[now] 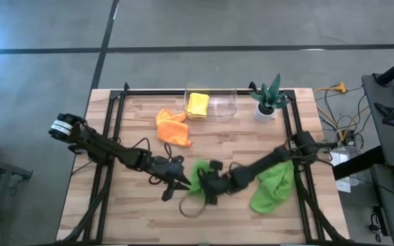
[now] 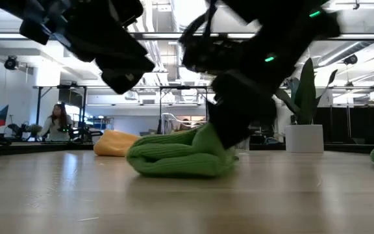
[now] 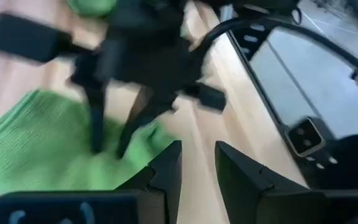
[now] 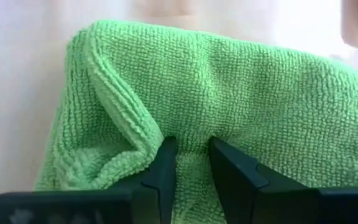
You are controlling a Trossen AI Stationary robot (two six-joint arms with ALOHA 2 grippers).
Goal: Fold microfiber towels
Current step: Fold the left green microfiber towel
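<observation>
Bunched lime green towel (image 2: 177,156) lay mid-counter (image 1: 238,140) — right pincer (image 4: 191,163) part open around a fold of its cloth. Left pincer (image 3: 197,171) sat just beside the towel's edge, fingers slightly parted, nothing between them. A second lime towel (image 1: 273,186) lay under the right arm.

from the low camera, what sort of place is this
Likely a robotics lab or workshop: a wooden worktable in a black frame, exposed ceiling pipes over an open hall, and a person seated at equipment behind.
</observation>
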